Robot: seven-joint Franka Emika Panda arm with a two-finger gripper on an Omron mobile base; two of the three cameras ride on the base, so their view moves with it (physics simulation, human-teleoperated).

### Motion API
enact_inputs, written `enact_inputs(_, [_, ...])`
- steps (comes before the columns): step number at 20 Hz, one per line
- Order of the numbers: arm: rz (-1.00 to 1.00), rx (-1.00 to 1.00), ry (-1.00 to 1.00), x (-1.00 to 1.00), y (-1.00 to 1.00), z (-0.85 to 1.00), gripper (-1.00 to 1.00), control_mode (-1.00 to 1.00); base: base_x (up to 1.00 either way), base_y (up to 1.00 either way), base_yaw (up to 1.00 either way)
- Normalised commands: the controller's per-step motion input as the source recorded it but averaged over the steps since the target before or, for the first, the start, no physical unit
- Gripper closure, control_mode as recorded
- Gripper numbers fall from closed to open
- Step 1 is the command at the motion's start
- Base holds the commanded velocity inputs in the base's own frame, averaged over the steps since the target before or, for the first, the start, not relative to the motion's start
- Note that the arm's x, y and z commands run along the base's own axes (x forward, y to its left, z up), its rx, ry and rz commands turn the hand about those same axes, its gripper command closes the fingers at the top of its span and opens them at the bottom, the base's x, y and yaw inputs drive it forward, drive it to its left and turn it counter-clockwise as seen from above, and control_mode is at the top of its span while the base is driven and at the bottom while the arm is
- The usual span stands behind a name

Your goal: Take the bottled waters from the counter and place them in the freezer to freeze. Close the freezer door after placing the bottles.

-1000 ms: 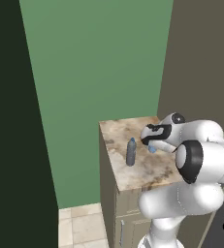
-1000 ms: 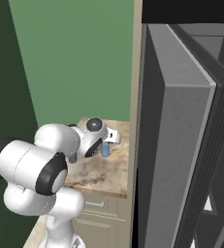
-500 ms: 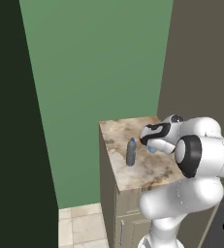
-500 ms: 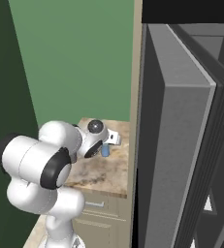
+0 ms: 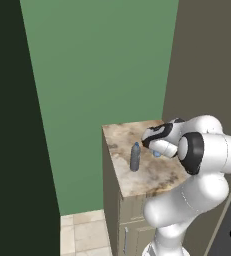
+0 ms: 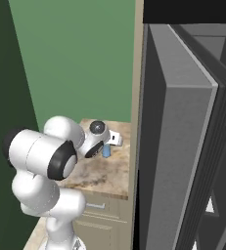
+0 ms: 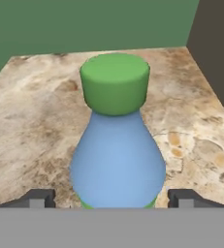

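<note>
The clear light blue bottled water (image 7: 116,160) with a green cap stands upright on the counter (image 7: 31,121). My gripper (image 7: 111,198) is open around its lower body, one fingertip (image 7: 38,197) on each side, with small gaps. The hand hides most of that bottle (image 5: 157,154) in the left base view, and in the right base view it peeks out below the gripper (image 6: 106,145). The dark grey-blue bottled water (image 5: 135,157) stands upright left of the gripper (image 5: 156,150), apart from it. The freezer door (image 6: 180,156) stands open, edge on, at the right.
The counter (image 5: 152,175) is narrow, with a green wall (image 5: 102,65) behind it and a brown panel (image 5: 207,60) close on its right. White freezer shelves (image 6: 210,207) show past the open door. A tiled floor (image 5: 84,232) lies left of the cabinet.
The arm's elbow has swung a little toward the counter while the hand stays at the light blue bottle. Both bottles stand where they were.
</note>
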Motion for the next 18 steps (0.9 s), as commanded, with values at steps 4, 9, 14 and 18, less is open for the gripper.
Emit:
enact_inputs(4, [0.00,0.00,0.00,0.05,0.00,-0.07,1.00,-1.00,0.00,0.00,0.00])
enact_inputs(9, [0.00,0.00,0.00,0.00,0.00,-0.01,1.00,-1.00,0.00,0.00,0.00])
enact_inputs(14, [0.00,0.00,-0.12,-0.22,0.00,0.04,1.00,-1.00,0.00,0.00,0.00])
enact_inputs(18, [0.00,0.00,-0.37,-0.49,0.00,0.44,1.00,-1.00,0.00,0.00,0.00])
